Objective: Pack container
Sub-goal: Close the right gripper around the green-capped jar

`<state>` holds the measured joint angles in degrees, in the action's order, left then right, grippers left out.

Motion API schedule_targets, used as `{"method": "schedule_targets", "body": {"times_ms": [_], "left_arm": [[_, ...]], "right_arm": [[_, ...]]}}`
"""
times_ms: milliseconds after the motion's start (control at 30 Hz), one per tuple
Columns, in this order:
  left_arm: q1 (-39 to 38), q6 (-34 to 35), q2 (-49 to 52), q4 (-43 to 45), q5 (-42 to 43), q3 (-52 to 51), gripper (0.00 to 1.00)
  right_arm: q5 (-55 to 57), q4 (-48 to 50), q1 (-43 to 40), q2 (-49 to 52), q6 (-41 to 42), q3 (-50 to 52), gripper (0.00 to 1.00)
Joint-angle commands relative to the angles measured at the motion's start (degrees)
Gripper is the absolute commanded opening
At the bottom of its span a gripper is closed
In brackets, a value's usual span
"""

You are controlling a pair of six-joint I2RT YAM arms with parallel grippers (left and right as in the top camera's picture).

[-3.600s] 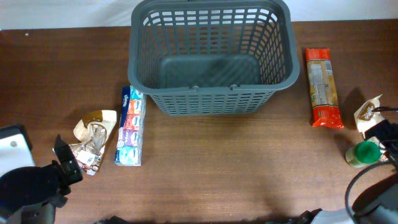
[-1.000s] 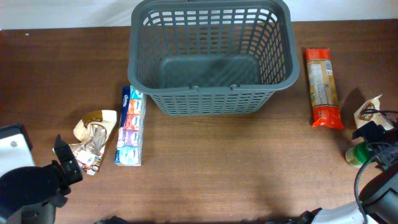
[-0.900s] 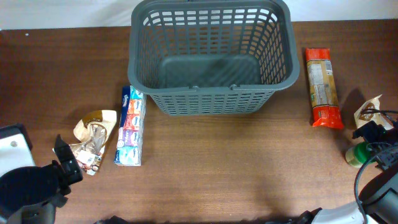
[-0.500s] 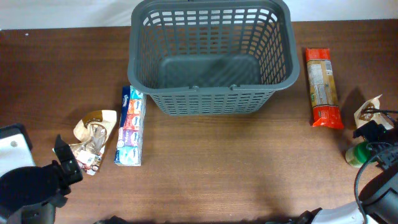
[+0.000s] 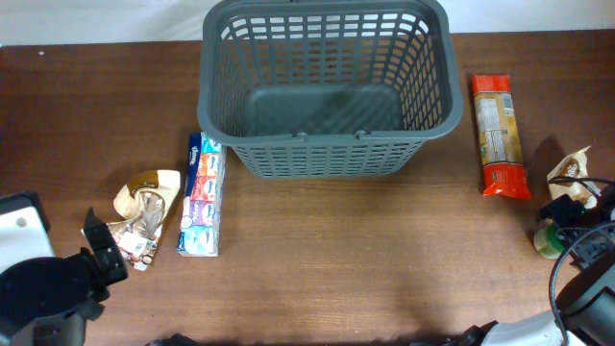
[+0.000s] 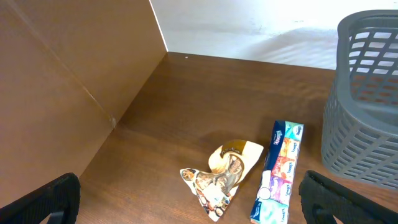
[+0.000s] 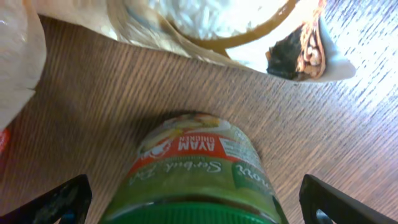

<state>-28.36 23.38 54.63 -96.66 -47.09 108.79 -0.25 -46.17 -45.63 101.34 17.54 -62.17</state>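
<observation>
Now the right gripper [image 7: 194, 200] is creeping over the green jar [image 7: 193, 155], jaws gaping wide, as are the left gripper's. Overhead, the right arm [image 5: 588, 252] is hiding half the jar.

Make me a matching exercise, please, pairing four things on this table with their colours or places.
Things:
1. container
2. tissue pack
3. long packet
4. jar

Descriptions:
A. orange-red, right of the container
B. green lid
C. dark grey, slotted sides
D. blue and white, left of the container

Pairs: 1-C, 2-D, 3-A, 4-B.
</observation>
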Motion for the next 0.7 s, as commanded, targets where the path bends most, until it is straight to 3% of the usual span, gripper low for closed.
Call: {"method": "schedule_targets", "body": {"times_ms": [0,667], "left_arm": [[0.02,-0.11,0.02,0.0,-0.02,0.04,0.99],[0.02,-0.11,0.02,0.0,-0.02,0.04,1.0]], "right_arm": [[0.46,0.42,-0.09,0.42,0.35,0.5,0.99],[0.46,1.64,-0.09,1.07,0.55,0.52,0.99]]}}
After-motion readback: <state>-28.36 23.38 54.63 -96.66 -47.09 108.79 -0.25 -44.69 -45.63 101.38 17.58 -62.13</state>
